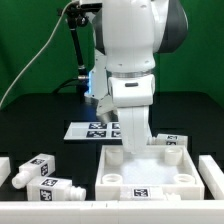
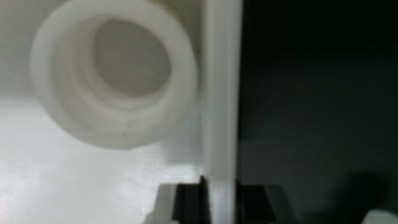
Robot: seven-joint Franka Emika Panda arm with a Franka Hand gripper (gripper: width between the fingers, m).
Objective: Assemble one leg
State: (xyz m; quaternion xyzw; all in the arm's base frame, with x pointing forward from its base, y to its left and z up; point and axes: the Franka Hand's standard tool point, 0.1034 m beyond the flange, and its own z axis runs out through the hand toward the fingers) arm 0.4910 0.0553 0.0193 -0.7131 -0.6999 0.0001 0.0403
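Note:
The large white tabletop (image 1: 150,172) lies tray-side up at the front. My gripper (image 1: 132,146) reaches down onto its back wall. In the wrist view the thin upright wall (image 2: 221,90) runs between my two dark fingers (image 2: 183,203), which press on it from both sides, so the gripper (image 2: 219,192) is shut on the tabletop's wall. A round corner hole (image 2: 116,75) of the tabletop lies beside the wall. Two white legs with tag stickers (image 1: 38,168) (image 1: 57,188) lie on the table at the exterior view's left, apart from the gripper. Another tagged leg (image 1: 172,141) lies behind the tabletop's far right corner.
The marker board (image 1: 92,128) lies flat behind the tabletop, under the arm. White blocks sit at the table's left edge (image 1: 4,166) and right edge (image 1: 212,176). A black stand with cables (image 1: 76,50) rises at the back.

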